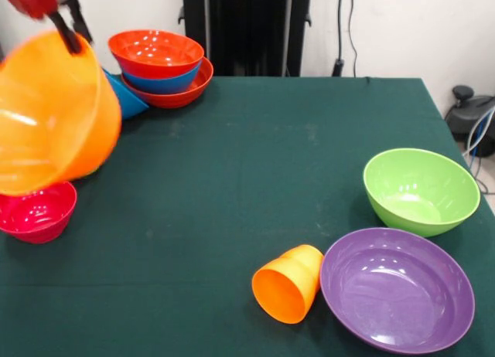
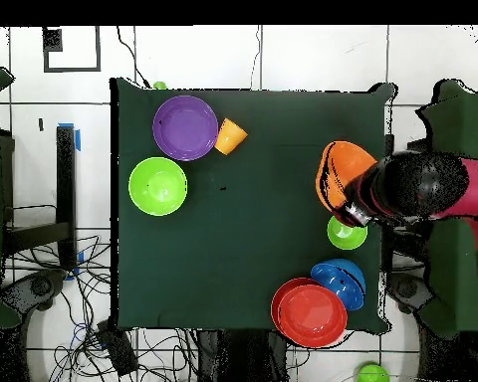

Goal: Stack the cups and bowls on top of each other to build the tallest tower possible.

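Pincer: your pincer (image 1: 68,32) is closed on the rim of the big orange bowl (image 1: 50,113), which hangs tilted below it.
Done: the tower (image 1: 161,69) beside the pincer has three bowls.
Left: the orange cup (image 1: 290,283), lying far away on the table (image 1: 232,179), and the other bowls.

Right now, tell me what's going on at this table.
The robot's gripper holds the large orange bowl by its rim, lifted and tilted above the table's edge, over the small magenta bowl. The tower so far is three nested bowls, red-orange, blue, red-orange, with another blue bowl tipped beside it. The light green bowl, purple bowl and orange cup, lying on its side, are not yet stacked.
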